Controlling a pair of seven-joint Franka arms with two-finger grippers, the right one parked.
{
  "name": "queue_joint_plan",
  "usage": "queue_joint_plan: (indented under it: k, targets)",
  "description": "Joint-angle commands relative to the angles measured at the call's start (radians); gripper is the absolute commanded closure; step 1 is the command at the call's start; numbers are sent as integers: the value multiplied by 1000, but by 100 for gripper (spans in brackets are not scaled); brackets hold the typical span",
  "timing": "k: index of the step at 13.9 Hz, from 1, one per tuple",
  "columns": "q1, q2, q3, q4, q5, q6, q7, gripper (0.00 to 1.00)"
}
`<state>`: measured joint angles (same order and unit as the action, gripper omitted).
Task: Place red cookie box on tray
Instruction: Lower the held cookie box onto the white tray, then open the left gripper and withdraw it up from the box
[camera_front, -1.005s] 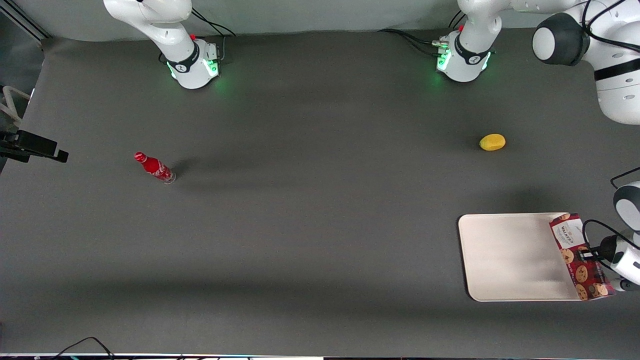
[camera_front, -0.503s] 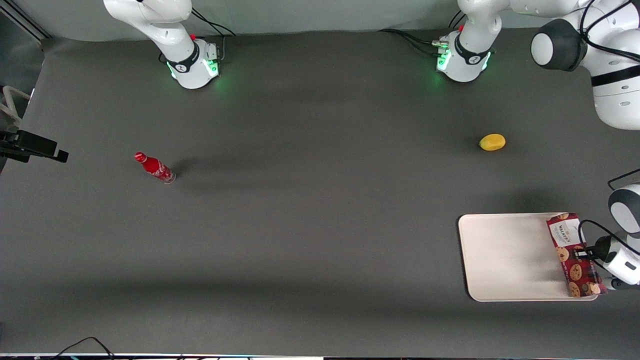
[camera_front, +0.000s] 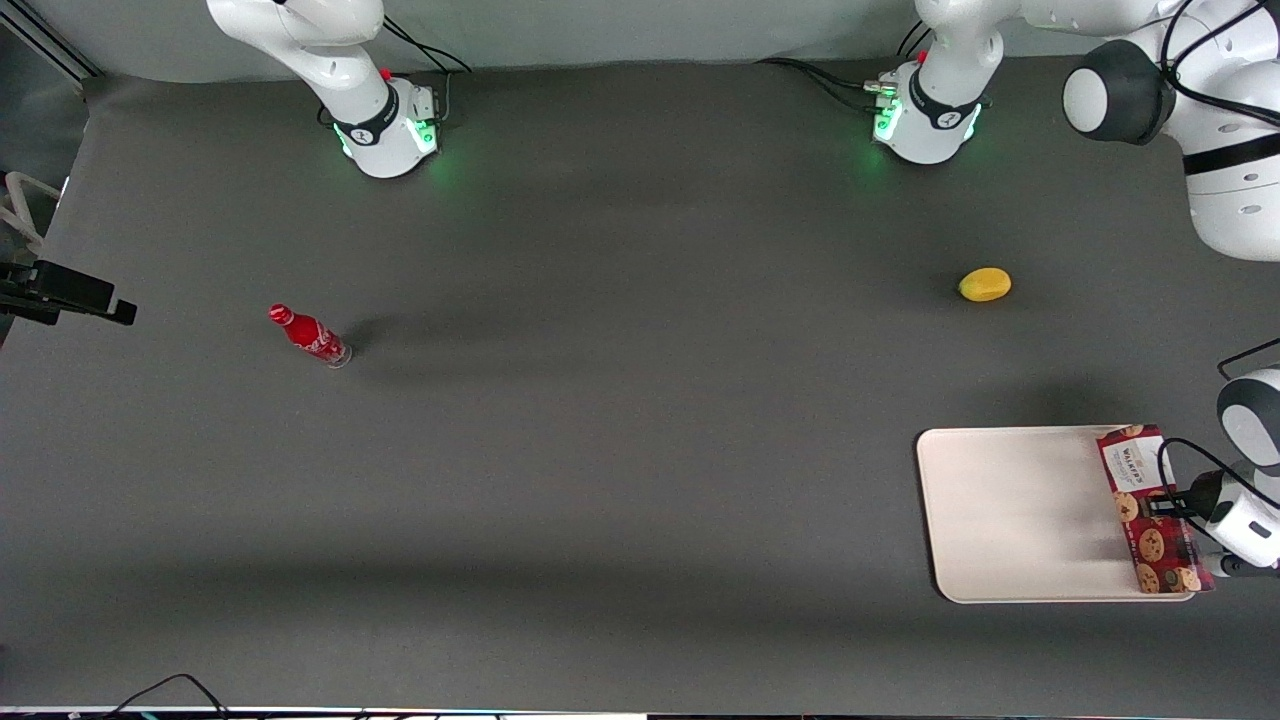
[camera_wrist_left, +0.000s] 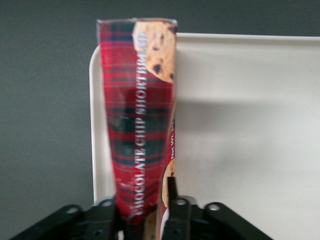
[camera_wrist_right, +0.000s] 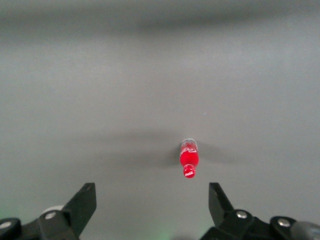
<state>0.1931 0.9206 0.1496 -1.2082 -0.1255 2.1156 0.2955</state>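
Three loose things sit on the dark table (camera_front: 620, 450), and going across the front view the first is a small red bottle (camera_front: 310, 336), standing alone toward the parked arm's end. Next comes a little yellow fruit (camera_front: 985, 284), lying by itself toward the working arm's end, farther from the front camera than the tray. It is not part of the job, so nothing is near it. Then comes the tray (camera_front: 1010, 510), big, flat and cream-white, with most of its floor bare. Last is the red cookie box (camera_front: 1150, 510), lying long-ways along the tray's edge at the working arm's end — so it sits at the very side of the tray, not in the middle. The gripper (camera_front: 1168, 506) is beside the box about half way along it, and its two fingers are opening at the narrow sides of the box, letting go of it. In the left wrist view the box (camera_wrist_left: 140, 115) runs along the tray's rim (camera_wrist_left: 93, 125), and I cannot tell if it lies flat on the tray or hangs just above it. I think the box is being let go — and the next step is probably to back the gripper away.
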Motion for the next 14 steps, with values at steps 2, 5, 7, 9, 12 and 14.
queue_joint_plan:
  k: [2, 5, 7, 9, 12, 14]
  targets:
    - [6, 18, -1, 35, -11, -3, 14, 0]
    - [3, 6, -1, 38, -11, -20, 11, 0]
    - [-9, -29, 2, 39, -8, -69, 8, 0]
    - [-36, -90, 4, 39, 3, -149, -15, 0]
    - [-84, -237, 8, 16, 38, -267, -36, 0]
    - [-112, -333, 8, -22, 40, -328, -48, 0]
